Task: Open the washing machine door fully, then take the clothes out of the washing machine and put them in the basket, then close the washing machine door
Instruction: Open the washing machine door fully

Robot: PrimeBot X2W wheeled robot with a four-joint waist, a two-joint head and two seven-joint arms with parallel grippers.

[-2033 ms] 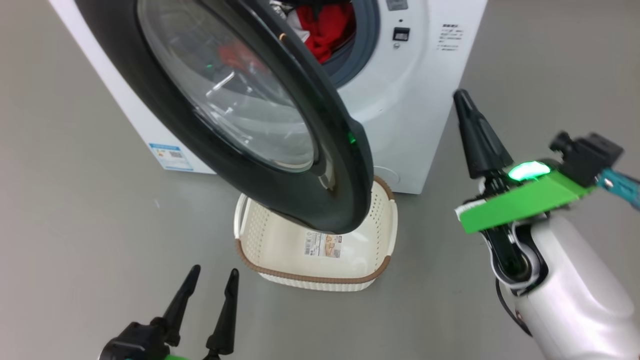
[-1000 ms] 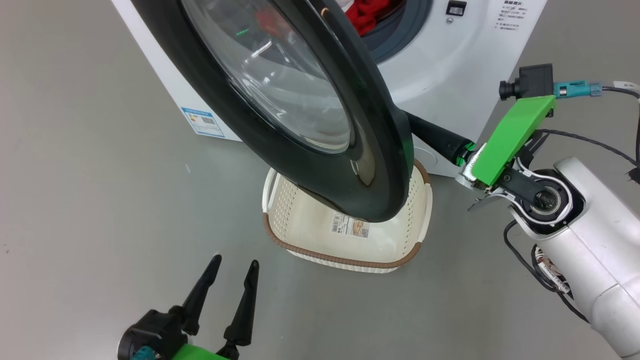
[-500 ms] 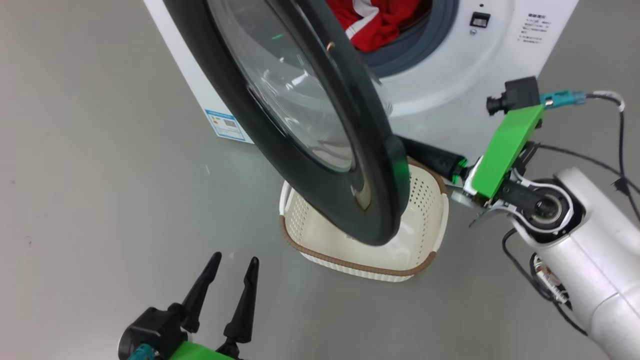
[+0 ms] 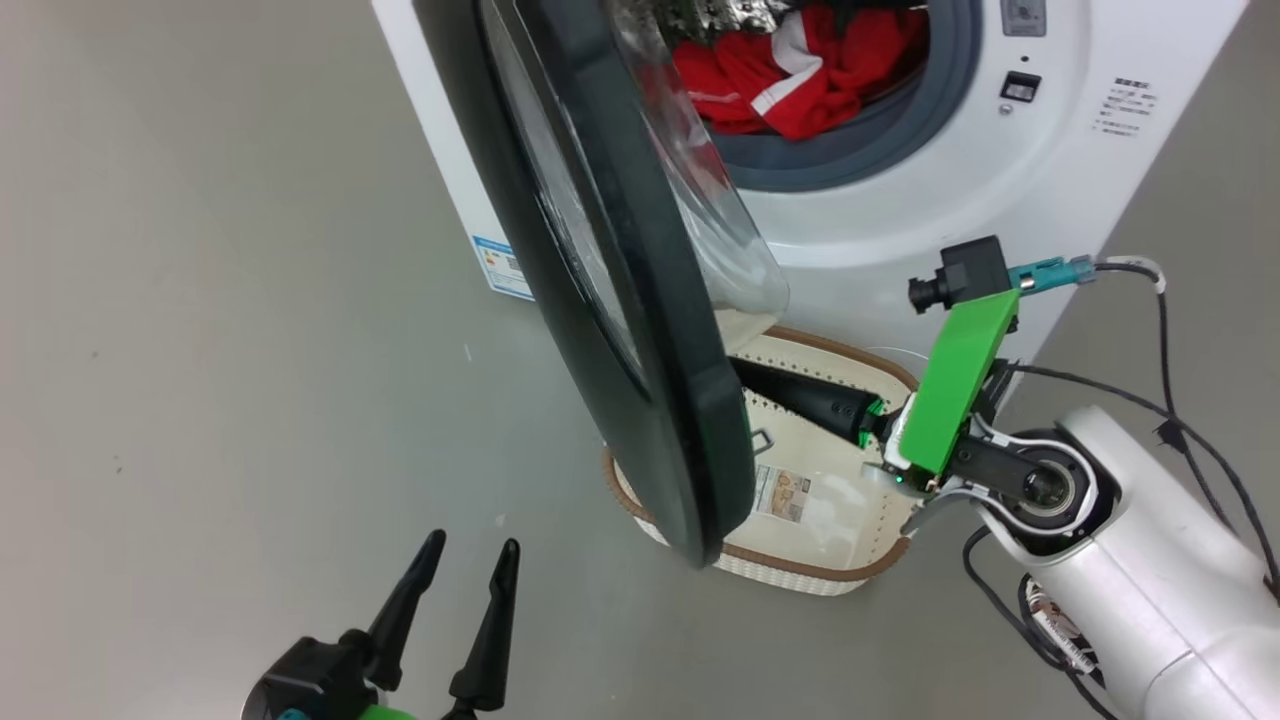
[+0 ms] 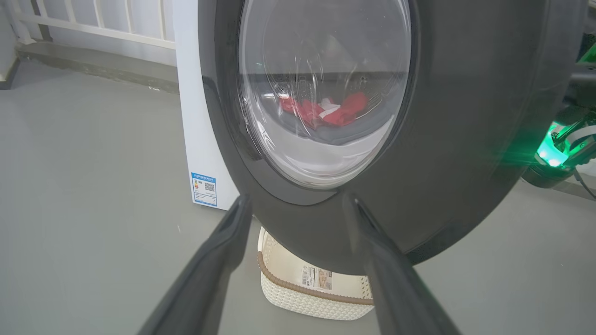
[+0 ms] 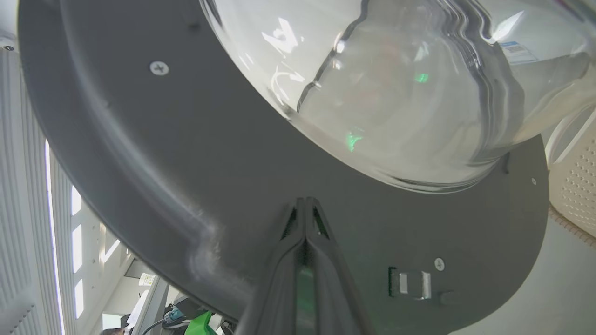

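Observation:
The washing machine door stands swung out, its black rim almost edge-on to the head view and its glass bowl bulging toward the drum. My right gripper is shut with nothing in it, and its tips press on the door's inner face just under the glass, above the basket. Red clothes with white trim lie in the washing machine. My left gripper hangs open low on the floor side, facing the door's outer face. Through the window I see the clothes.
The basket sits on the grey floor directly under the door's lower edge. A door latch sits to the right of my right fingertips. A blue label marks the machine's side. Cables trail from the right wrist.
The head camera has shifted. The door has swung wider, from facing me to nearly edge-on, with my shut right gripper following against its inner side over the basket. The left gripper stays open.

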